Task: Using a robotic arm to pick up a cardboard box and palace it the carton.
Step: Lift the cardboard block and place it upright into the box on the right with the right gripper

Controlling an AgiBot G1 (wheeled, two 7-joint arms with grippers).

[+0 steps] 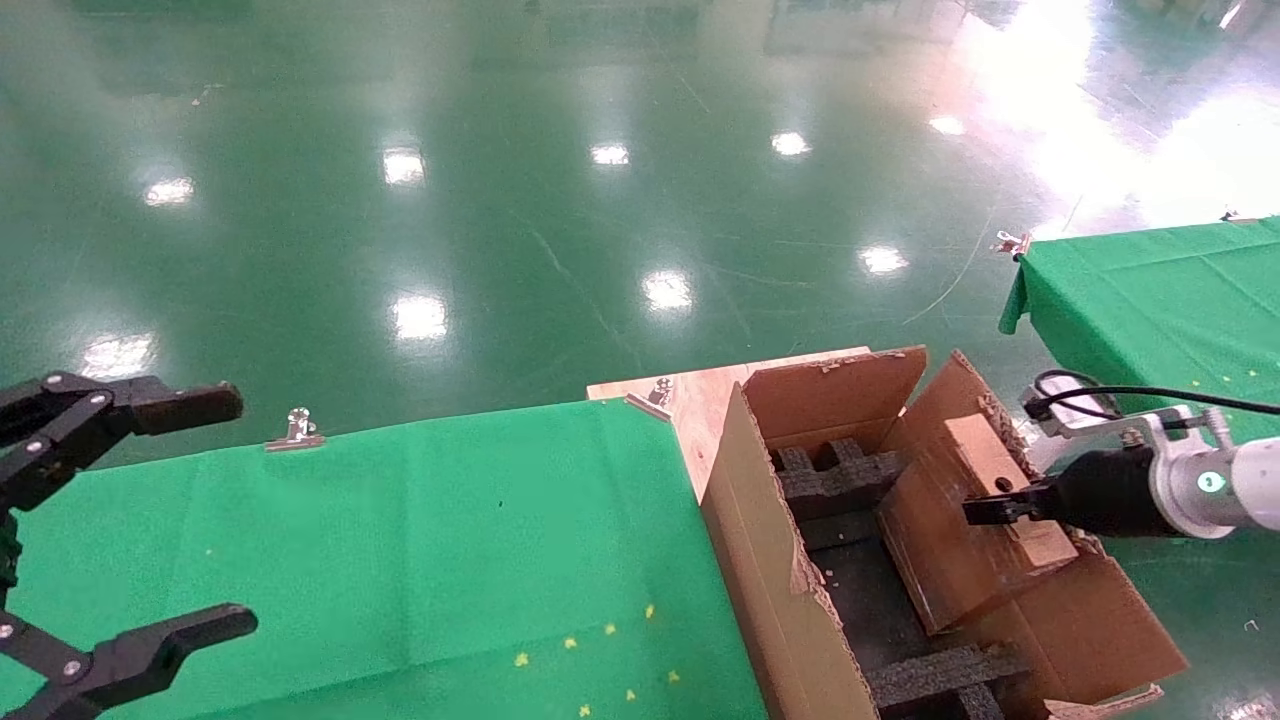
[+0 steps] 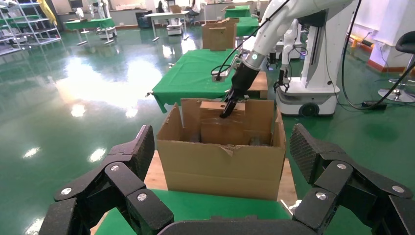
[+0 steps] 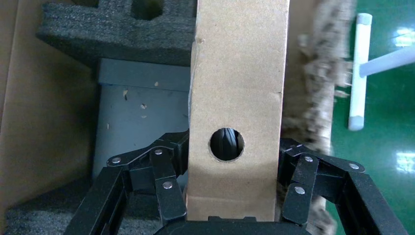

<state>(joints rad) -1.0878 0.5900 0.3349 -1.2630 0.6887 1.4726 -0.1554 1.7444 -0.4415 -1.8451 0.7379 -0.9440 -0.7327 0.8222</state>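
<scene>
The left tool (image 1: 150,520) is black and hangs close by at the near left, over the green tabletop (image 1: 450,560). Its two fingers are spread wide apart with nothing between them. Small yellow bits (image 1: 600,650) dot the cloth, and a silver clip (image 1: 295,430) sits on its far edge. Next to the tabletop stands the carton (image 1: 770,560), big and brown, with ragged flaps and black foam (image 1: 830,470) inside. The robotic arm (image 1: 1230,485) is white and reaches in steeply downward from the right, with a black cable (image 1: 1150,392) on top. Its right tool (image 1: 985,510) is clamped on the cardboard box (image 1: 1000,490), one finger on each long side. The cardboard box is tilted over the open carton, just above the foam. A round hole (image 3: 226,144) shows in its face near the fingers. Farther off is a second green tabletop (image 1: 1160,300) and the shiny green floor (image 1: 500,200).
</scene>
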